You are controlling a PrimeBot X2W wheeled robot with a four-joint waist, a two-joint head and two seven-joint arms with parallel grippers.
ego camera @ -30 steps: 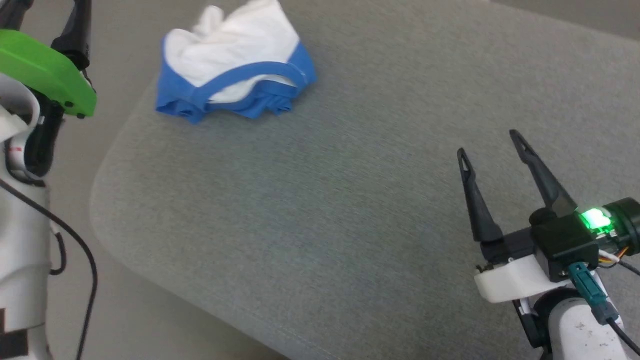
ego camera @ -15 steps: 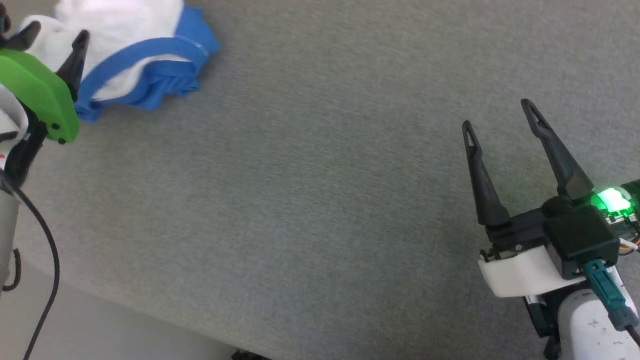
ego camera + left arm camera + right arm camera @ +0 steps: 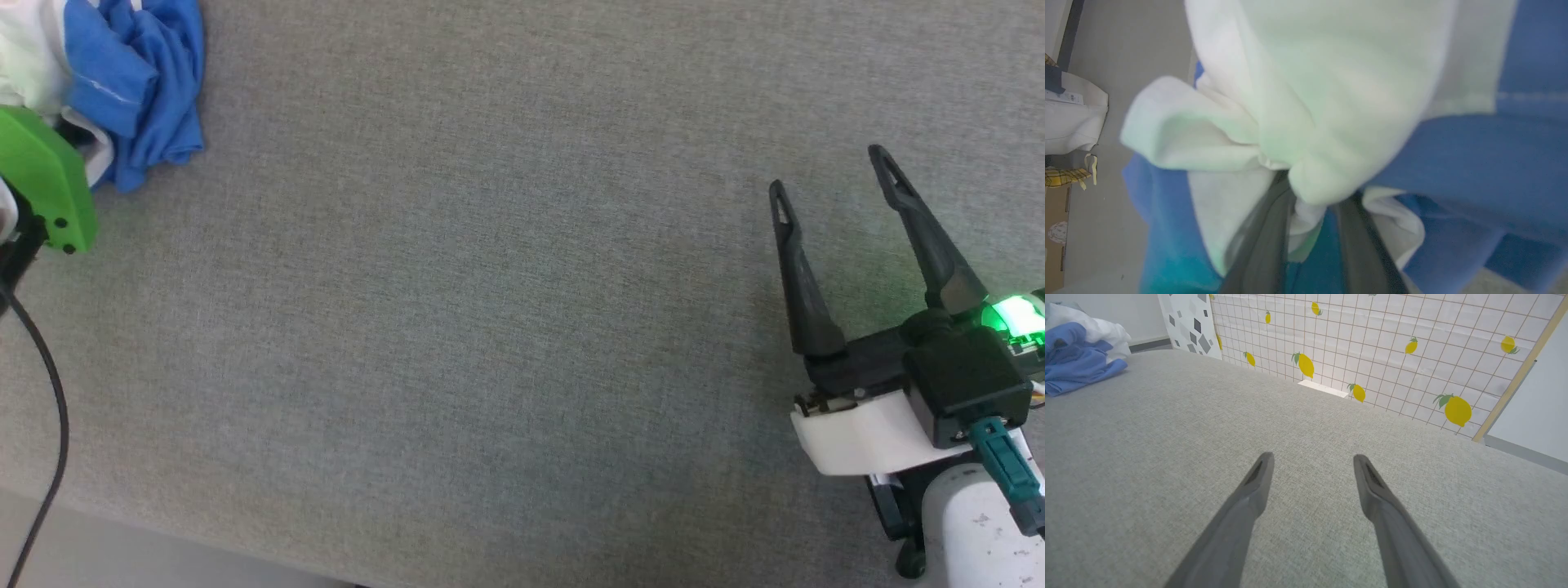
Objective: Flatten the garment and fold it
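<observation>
Garment (image 3: pixel 131 90): a crumpled heap at the far left of the grey tabletop (image 3: pixel 490 327), well apart from the right hand (image 3: pixel 826 170), whose fingers stand wide apart over bare surface. Left hand (image 3: pixel 1314 198) — fingers clamped on a pinch of white cloth, per the left wrist view. Handling judged soft, light and limp; it will sag and trail when lifted. Best taken at a hem or shoulder seam. Bunched as it lies — no long axis or collar direction can be told.
</observation>
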